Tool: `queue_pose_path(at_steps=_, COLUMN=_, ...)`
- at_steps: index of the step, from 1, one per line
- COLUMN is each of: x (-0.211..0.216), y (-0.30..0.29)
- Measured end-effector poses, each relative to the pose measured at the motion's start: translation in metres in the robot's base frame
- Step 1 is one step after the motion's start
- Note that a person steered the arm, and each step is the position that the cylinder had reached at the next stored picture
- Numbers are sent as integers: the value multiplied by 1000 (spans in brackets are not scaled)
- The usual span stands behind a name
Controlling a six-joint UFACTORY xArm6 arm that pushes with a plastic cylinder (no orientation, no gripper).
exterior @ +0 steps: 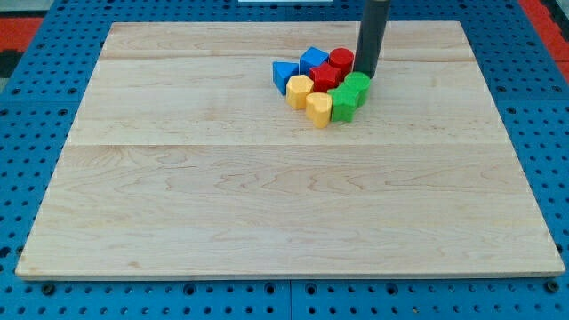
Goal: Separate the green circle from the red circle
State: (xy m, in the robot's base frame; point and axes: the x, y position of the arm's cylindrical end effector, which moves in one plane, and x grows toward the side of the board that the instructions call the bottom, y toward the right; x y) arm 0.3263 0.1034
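tip [365, 74] touching green circle [356, 87], just right of red circle [340, 60] | cluster near tabletop [267, 204] top edge; circles close together | no fingers; bare rod

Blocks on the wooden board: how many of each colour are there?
Blue: 2, blue block and blue block
Red: 2, red circle and red block
Yellow: 2, yellow block and yellow block
Green: 2, green circle and green block
Total: 8
My tip sits behind the green circle, right of the red circle.
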Motion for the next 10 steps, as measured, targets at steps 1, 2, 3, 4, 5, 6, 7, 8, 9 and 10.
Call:
queue_pose_path(at_steps=1, x=9, y=-11)
queue_pose_path(at_steps=2, x=50, y=-13)
queue_pose_path(at_steps=3, x=94, y=-13)
queue_pose_path(at_steps=4, x=71, y=-14)
queue_pose_path(at_steps=5, x=80, y=-43)
queue_pose_path(at_steps=6, x=126, y=-42)
queue_pose_path(at_steps=7, x=147, y=-10)
queue_pose_path(at_steps=8, x=173, y=10)
queue_pose_path(at_steps=9, x=194, y=29)
queue_pose_path(at_steps=10, x=170, y=22)
